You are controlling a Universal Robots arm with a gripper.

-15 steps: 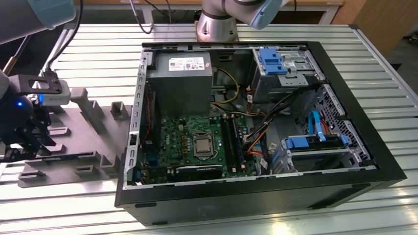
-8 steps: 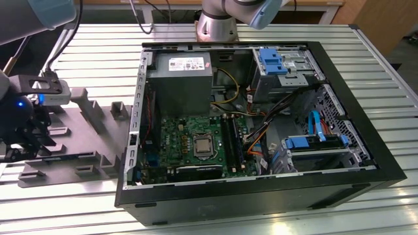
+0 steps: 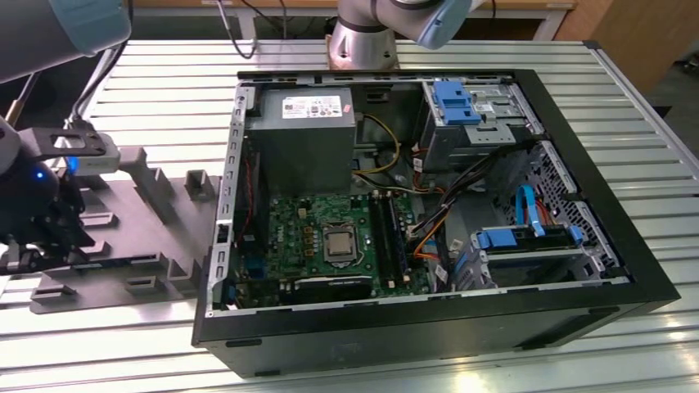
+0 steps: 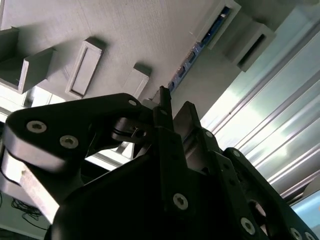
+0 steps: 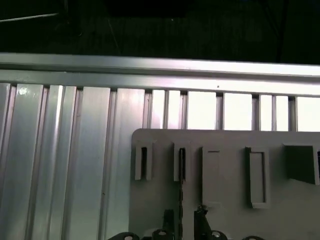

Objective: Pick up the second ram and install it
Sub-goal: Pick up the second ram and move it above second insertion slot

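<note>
Down on the slatted metal table (image 3: pixel 164 82), jaws straddle the second ram (image 5: pixel 181 167) in its grey tray (image 5: pixel 225 210); whether clamped, unclear.

Ribbed metal table (image 3: pixel 175 74), grey holder tray (image 3: pixel 175 237) on it, open PC case (image 3: pixel 437 336) just beside tray.

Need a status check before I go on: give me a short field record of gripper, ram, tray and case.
gripper: open, low over the holder tray, astride the second ram
second ram: on edge in a tray slot, not lifted
holder tray: on the slatted table, at the exterior view's left of the computer case
computer case: side open, motherboard exposed
</note>
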